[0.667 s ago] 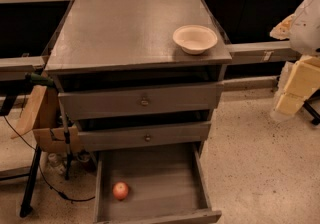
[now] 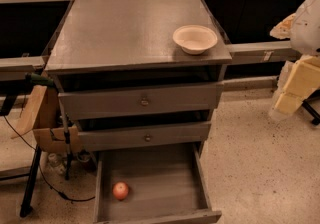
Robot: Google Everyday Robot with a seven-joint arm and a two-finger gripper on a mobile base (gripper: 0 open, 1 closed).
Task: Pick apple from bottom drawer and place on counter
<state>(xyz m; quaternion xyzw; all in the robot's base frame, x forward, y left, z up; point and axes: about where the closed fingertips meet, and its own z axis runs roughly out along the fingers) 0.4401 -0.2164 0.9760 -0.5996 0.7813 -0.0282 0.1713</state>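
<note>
Sitting well down & left of the gripper: small round red-orange apple (image 2: 120,190), alone on the floor of the open bottom grey metal drawer (image 2: 165,183), near its front-left corner. Pale blocky gripper (image 2: 296,85) hangs at far right, beside the cabinet; fully open. Round, so no axis to match. Beige bowl (image 2: 195,39), apparently empty, on flat grey metal counter (image 2: 120,28), front-right.

One small round red-orange apple (image 2: 120,190); one round beige bowl (image 2: 195,38); three grey metal drawers (image 2: 156,180); one pale gripper (image 2: 295,87), at right edge.
</note>
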